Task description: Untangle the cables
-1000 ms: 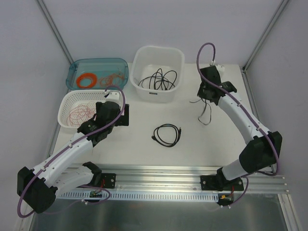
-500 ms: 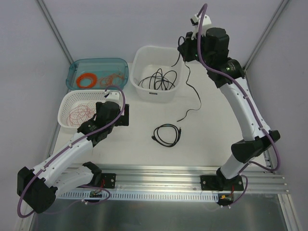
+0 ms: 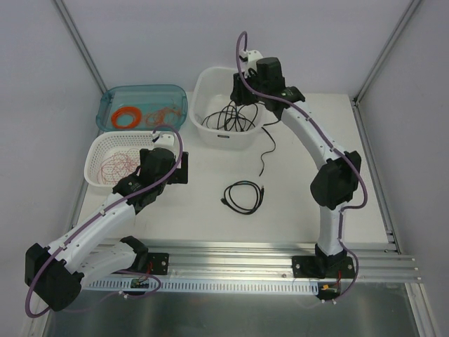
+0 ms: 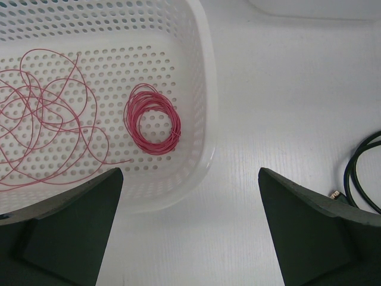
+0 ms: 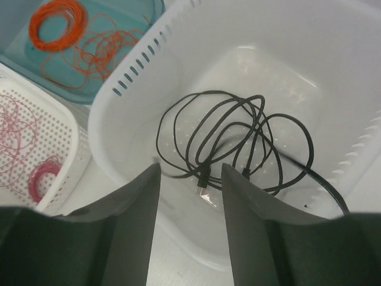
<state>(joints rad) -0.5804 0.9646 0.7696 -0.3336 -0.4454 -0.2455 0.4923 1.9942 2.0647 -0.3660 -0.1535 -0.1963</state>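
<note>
Loose black cables [image 3: 230, 116] lie in the white tub [image 3: 210, 81], and also show in the right wrist view [image 5: 232, 143]. One black tail [image 3: 267, 151] runs over the tub's right rim onto the table. My right gripper [image 3: 242, 95] hovers over the tub; its jaws [image 5: 190, 168] stand apart with nothing between them. A coiled black cable [image 3: 243, 196] lies mid-table and shows at the edge of the left wrist view [image 4: 360, 173]. My left gripper [image 3: 167, 172] is wide open [image 4: 190, 173] over the right edge of the white basket [image 4: 205, 119].
The basket [image 3: 95, 158] holds loose red wire [image 4: 41, 119] and a neat red ring [image 4: 153, 118]. A blue tray [image 3: 112, 98] at the back left holds an orange ring [image 3: 127, 115] and loose orange wire [image 3: 166, 114]. A metal rail runs along the near edge.
My right arm swung from the right side of the table up and left to over the tub, carrying a black cable that now lies in the tub with its tail outside. The left arm stayed still.
</note>
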